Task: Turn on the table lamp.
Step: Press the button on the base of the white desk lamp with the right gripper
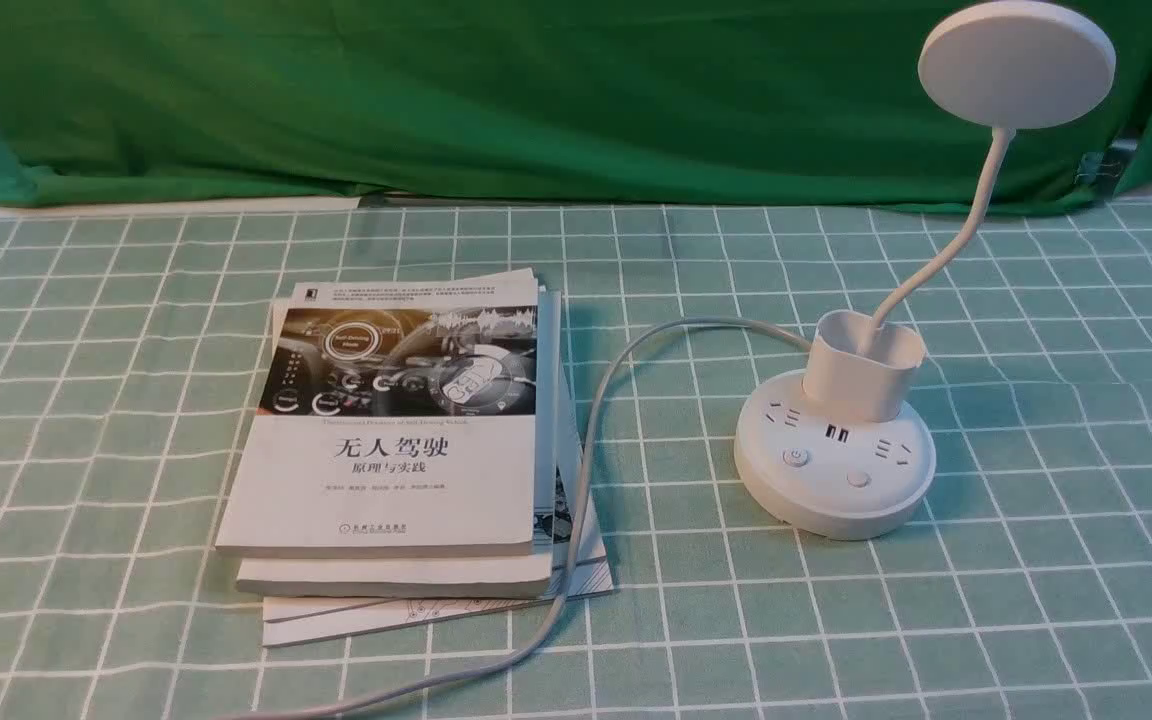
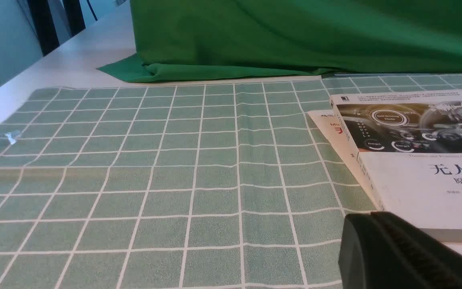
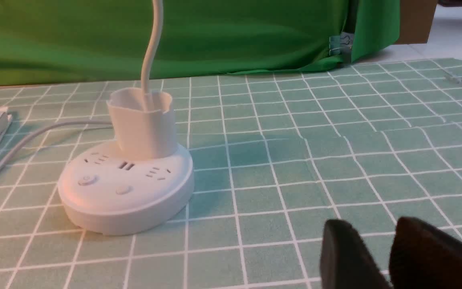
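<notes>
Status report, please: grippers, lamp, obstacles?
Right gripper slightly open, empty; left gripper unclear. Table lamp untouched, no glow seen. Buttons unobstructed; books aside.

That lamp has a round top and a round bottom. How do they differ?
The lamp head is a thin, flat disc; the lamp base is much thicker. The lamp head sits high on a bent neck, tilted; the lamp base lies flat on the checked cloth. The lamp head's face is plain; the lamp base carries sockets, buttons and a cup. Both are round and white.
</notes>
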Motion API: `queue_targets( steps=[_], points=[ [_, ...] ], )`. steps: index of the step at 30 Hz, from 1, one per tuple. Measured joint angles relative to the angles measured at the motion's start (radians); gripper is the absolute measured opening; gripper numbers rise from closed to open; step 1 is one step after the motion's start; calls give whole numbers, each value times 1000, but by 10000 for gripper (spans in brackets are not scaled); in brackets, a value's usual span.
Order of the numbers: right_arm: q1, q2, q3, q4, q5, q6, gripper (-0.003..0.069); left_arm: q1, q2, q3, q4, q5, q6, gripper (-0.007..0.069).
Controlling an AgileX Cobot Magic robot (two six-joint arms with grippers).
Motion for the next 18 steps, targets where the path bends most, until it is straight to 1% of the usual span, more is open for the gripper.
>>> queue_targets(
  steps=[18],
  points=[
    [0,0,0,0,0,0,239,0,0,0,0,0,0,21]
  ],
)
